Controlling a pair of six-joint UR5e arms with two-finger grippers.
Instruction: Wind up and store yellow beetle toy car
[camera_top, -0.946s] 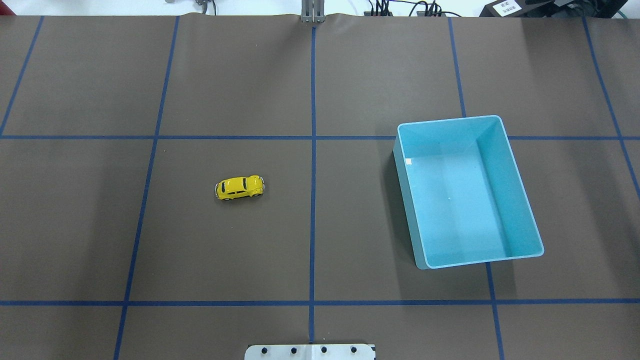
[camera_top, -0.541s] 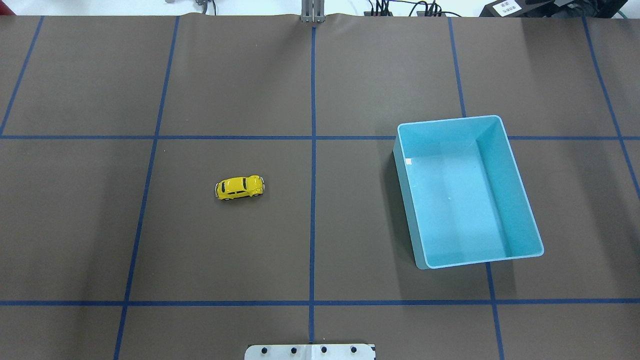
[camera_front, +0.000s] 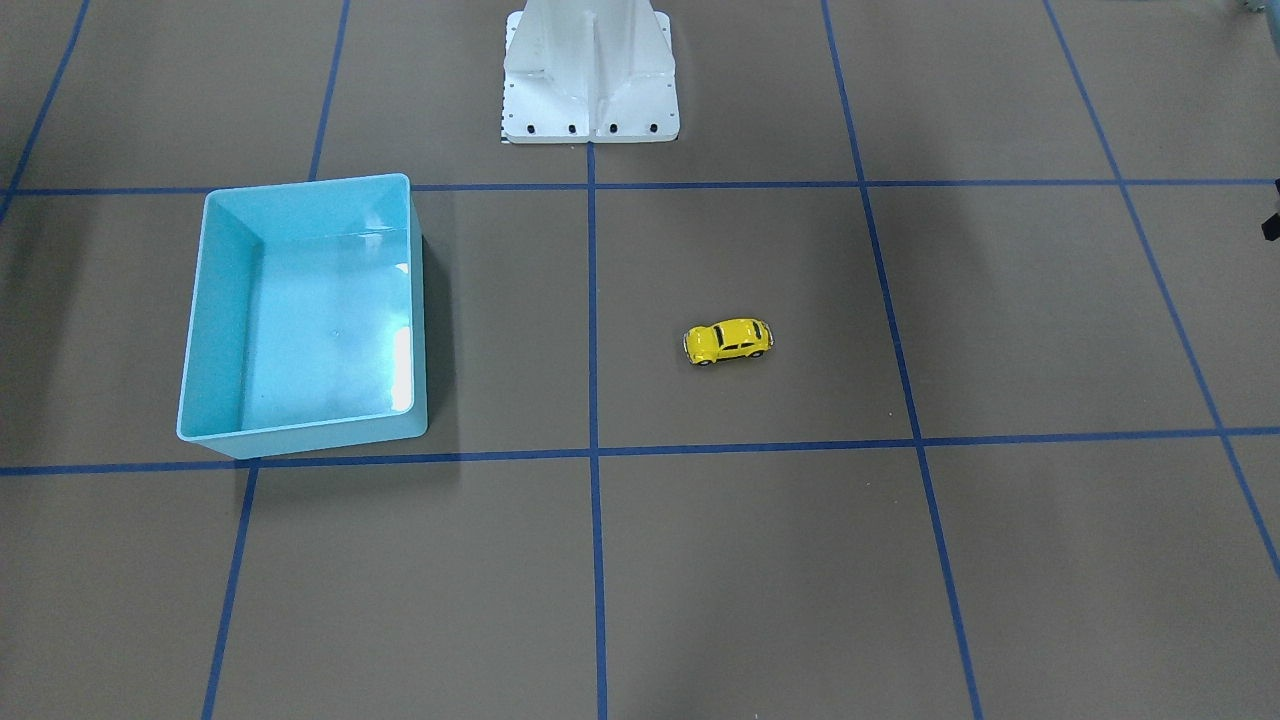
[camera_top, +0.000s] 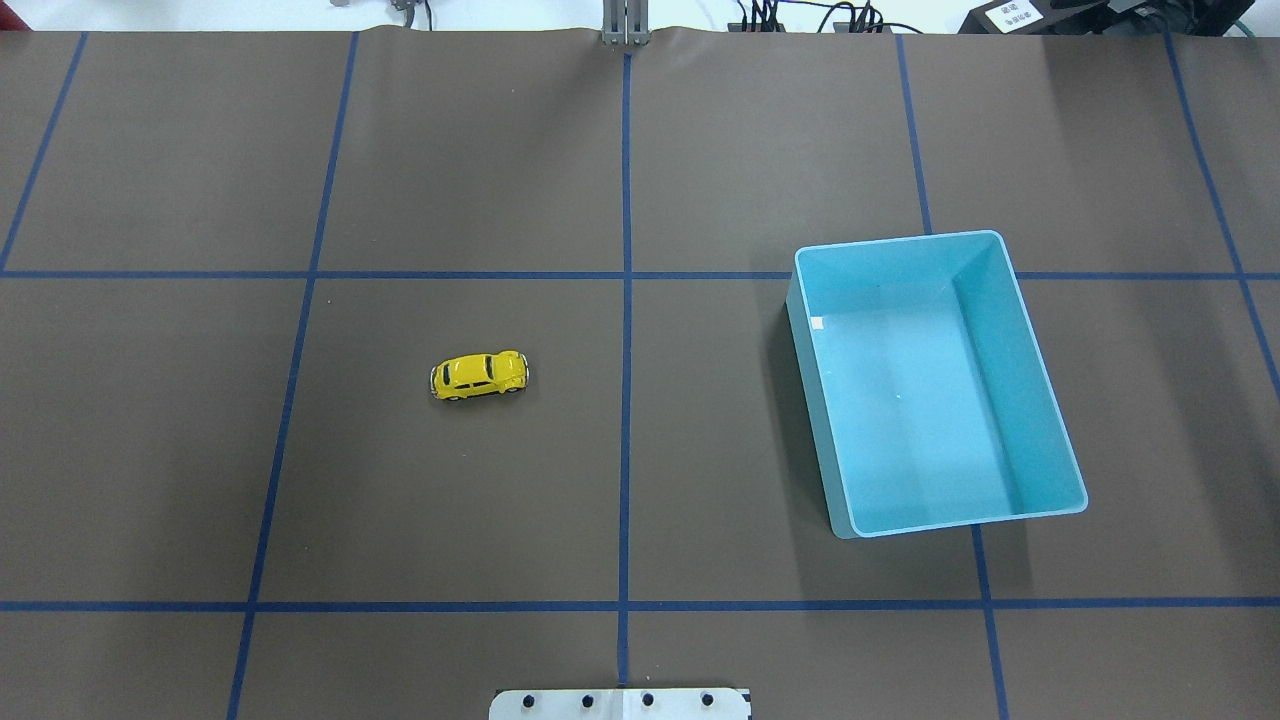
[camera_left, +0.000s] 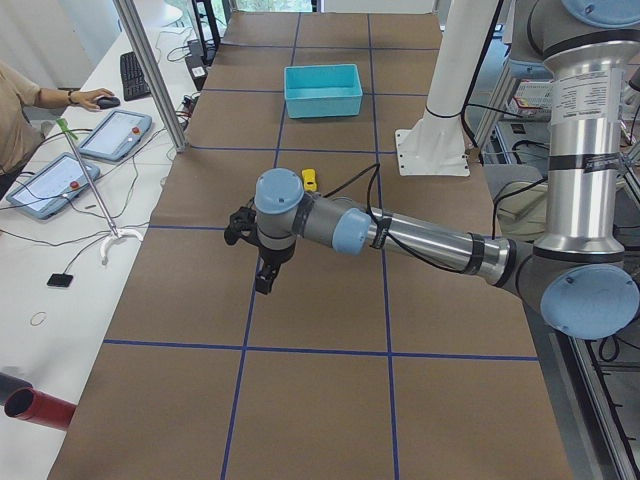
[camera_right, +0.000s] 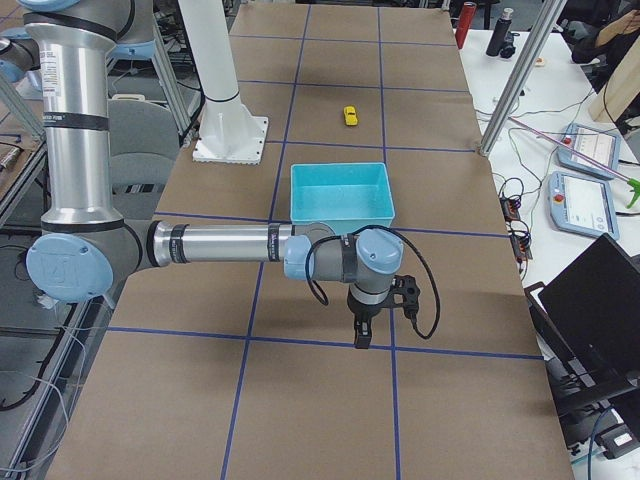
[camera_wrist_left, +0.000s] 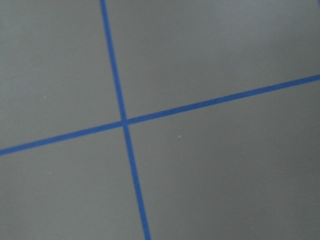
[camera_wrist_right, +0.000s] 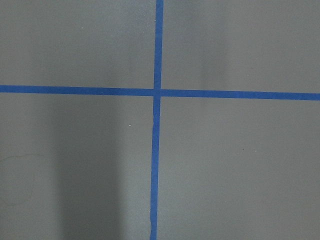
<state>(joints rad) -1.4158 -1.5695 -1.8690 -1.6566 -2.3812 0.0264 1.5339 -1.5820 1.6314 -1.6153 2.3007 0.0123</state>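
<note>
Brown table (camera_top: 150, 450) with blue tape grid: small yellow beetle-shaped toy car (camera_top: 480, 375) stands well beyond the left gripper (camera_left: 262, 283) and farther from the right gripper (camera_right: 361, 337). Both appear only in side views, and their jaws are wide open.

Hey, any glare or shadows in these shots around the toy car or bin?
Front-facing view: bright glare inside the bin; toy car sharp, evenly lit. Overhead view: no glare, soft shadow beside the bin. Right wrist view: a dark shadow band on the mat.
</note>
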